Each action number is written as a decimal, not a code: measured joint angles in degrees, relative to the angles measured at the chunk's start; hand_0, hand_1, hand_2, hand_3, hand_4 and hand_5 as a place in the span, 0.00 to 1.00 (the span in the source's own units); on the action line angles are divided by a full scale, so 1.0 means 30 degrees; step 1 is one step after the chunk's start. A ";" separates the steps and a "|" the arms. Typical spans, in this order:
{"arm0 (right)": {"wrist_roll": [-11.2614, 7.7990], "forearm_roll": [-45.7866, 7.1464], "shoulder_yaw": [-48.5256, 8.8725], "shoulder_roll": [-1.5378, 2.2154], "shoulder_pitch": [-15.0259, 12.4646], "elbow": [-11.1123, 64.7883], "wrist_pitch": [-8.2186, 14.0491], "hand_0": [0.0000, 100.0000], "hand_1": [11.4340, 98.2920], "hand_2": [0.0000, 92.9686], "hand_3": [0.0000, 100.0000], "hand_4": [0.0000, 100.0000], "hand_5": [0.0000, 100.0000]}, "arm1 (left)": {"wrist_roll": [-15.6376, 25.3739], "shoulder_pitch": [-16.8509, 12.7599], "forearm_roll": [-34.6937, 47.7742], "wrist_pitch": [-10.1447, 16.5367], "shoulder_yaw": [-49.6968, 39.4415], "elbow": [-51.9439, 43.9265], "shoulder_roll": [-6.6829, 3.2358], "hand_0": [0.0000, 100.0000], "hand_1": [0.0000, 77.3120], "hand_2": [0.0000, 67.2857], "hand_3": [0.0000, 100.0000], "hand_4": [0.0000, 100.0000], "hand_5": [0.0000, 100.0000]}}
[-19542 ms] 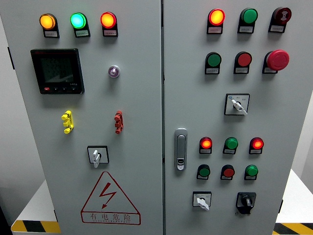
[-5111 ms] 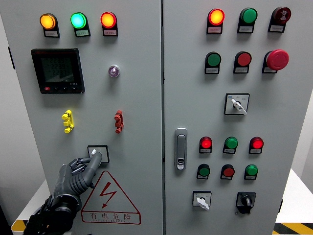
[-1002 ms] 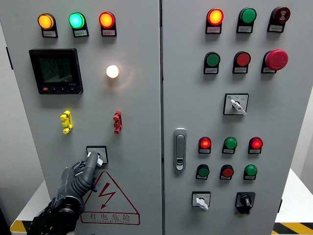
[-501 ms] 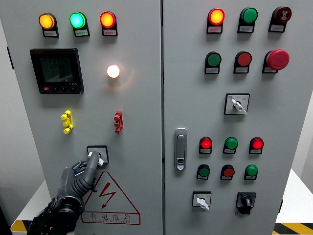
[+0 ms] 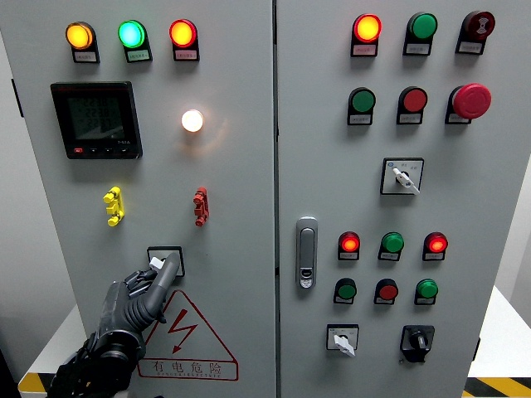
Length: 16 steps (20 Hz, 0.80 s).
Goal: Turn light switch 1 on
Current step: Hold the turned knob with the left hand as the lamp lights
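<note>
My left hand (image 5: 137, 300) reaches up the left cabinet door (image 5: 236, 207), fingers (image 5: 163, 274) pinched on the knob of light switch 1 (image 5: 165, 261), which sits low on that door just above the red warning triangle (image 5: 184, 338). Its caption is four Chinese characters, 有电危险. The round lamp (image 5: 192, 120) near the door's upper middle glows warm white.

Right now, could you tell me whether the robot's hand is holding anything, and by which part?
The left hand pinches the small white knob of the switch on the left door, between its fingertips.
</note>
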State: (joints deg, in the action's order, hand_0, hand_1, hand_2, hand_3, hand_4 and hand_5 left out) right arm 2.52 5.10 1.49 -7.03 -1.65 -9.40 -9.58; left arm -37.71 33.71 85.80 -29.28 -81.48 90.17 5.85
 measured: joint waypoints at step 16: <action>-0.0002 0.0000 0.0000 0.0000 -0.0006 0.0000 0.0000 0.00 0.13 0.00 0.11 0.23 0.15 | 0.0059 -0.0526 0.0096 -0.0143 0.0033 0.0020 0.0097 0.00 0.74 0.87 0.96 1.00 0.88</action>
State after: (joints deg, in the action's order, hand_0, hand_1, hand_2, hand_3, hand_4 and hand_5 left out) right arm 2.51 5.10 1.49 -7.03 -1.67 -9.40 -9.58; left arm -37.53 32.13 86.08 -29.71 -81.38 90.23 6.14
